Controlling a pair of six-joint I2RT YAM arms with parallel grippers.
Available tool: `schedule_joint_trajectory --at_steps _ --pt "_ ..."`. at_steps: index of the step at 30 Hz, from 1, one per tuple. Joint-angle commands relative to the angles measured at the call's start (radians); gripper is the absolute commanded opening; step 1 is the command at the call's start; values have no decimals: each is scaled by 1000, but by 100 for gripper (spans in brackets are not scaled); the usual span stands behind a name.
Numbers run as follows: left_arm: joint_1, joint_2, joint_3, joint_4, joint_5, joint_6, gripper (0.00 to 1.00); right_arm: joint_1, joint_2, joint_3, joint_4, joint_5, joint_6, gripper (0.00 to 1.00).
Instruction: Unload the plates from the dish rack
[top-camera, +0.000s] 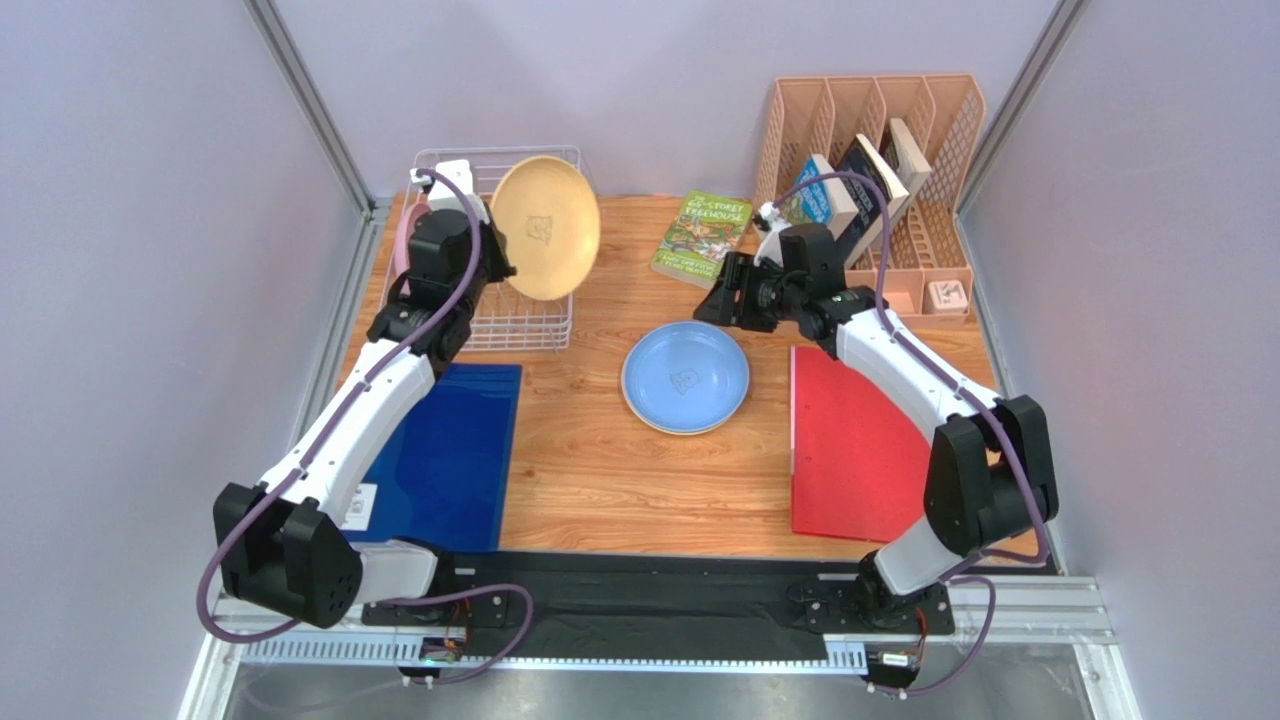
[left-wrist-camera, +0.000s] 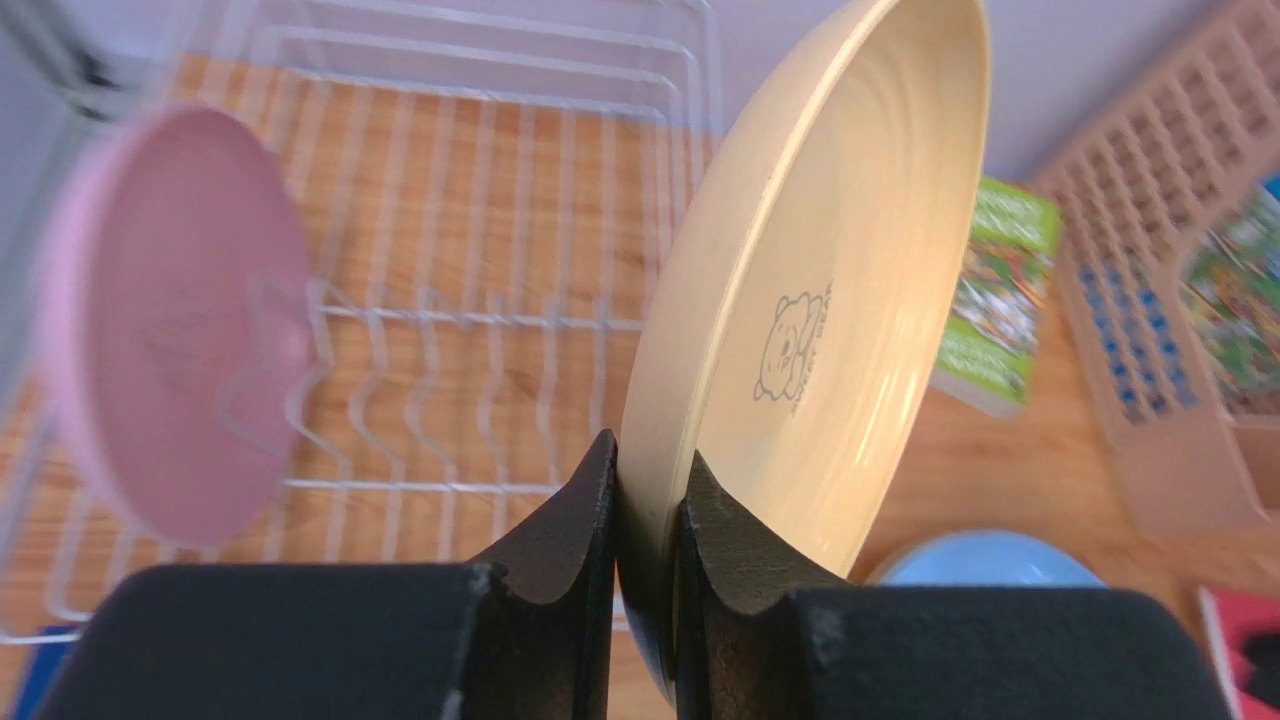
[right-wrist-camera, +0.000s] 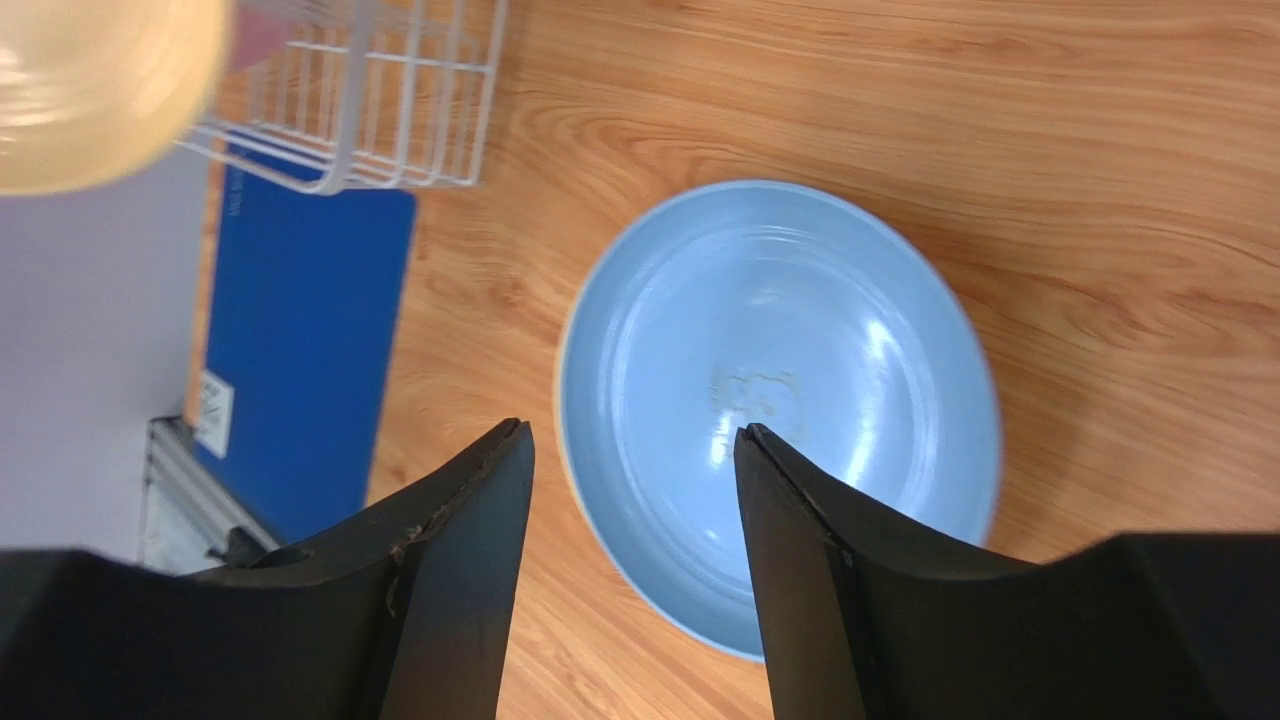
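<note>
Left gripper (left-wrist-camera: 649, 468) is clamping the cream-yellow plate (left-wrist-camera: 812, 270) by its rim, on edge over the dish rack (left-wrist-camera: 496, 165) at far left; advisable: raising it clear of the wires, then tilting flat while carrying right over the table (top-camera: 601, 465).

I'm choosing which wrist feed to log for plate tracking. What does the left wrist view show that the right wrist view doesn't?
Only left wrist: the left gripper shut on the cream-yellow plate at its rim, the green book and the peach organiser. Only right wrist: the right gripper open above the light blue plate, seen whole, and the blue mat. Both: the cream-yellow plate, some of the pink plate, part of the rack, some of the light blue plate.
</note>
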Motion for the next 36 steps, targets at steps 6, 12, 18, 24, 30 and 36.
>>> schedule_joint_trajectory --at_steps 6,12,18,24,30,36 --pt "-22 -24 -97 16 422 -273 0 27 79 58 268 -235 114 58" --pt "-40 -26 -117 36 459 -296 0 35 141 92 272 -236 122 58" --pt "-43 -15 -120 43 511 -290 0 40 184 109 273 -244 121 56" --pt "-43 -29 -166 87 518 -305 25 38 160 69 232 -209 88 0" --pt "-45 -65 -142 -8 369 -181 91 18 70 2 51 -54 41 0" --pt "-45 -148 -172 -19 21 -14 94 0 -9 -72 -121 94 29 0"
